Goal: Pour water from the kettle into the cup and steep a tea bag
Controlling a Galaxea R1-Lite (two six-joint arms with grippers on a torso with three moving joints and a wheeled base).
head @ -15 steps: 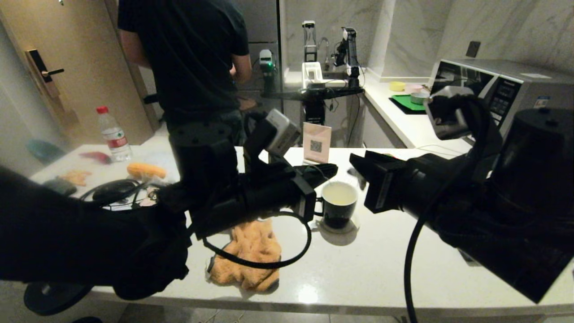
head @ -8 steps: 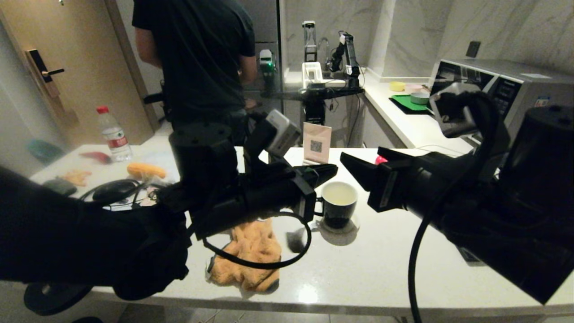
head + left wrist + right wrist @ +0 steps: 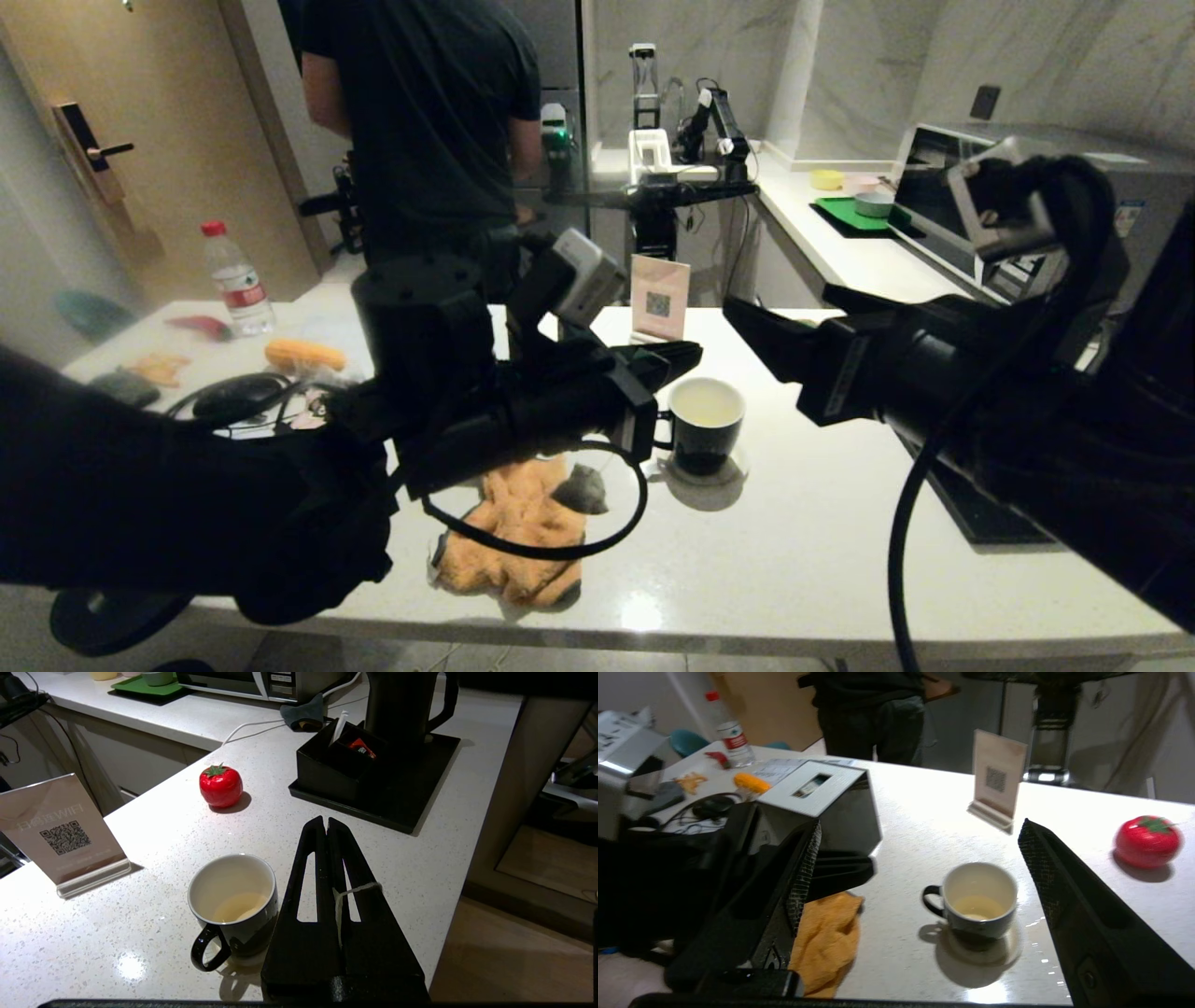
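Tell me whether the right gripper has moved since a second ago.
Yes. In the head view the right gripper has drawn back toward the robot's right, away from the cup, and opened its jaws.

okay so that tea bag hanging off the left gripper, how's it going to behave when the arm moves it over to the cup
The tea bag hangs by a thin string pinched in the shut left gripper, so it will probably swing. The pouch looks small and limp, likely very light, and may fold against the rim of the cup rather than drop in. Slow moves should settle it.
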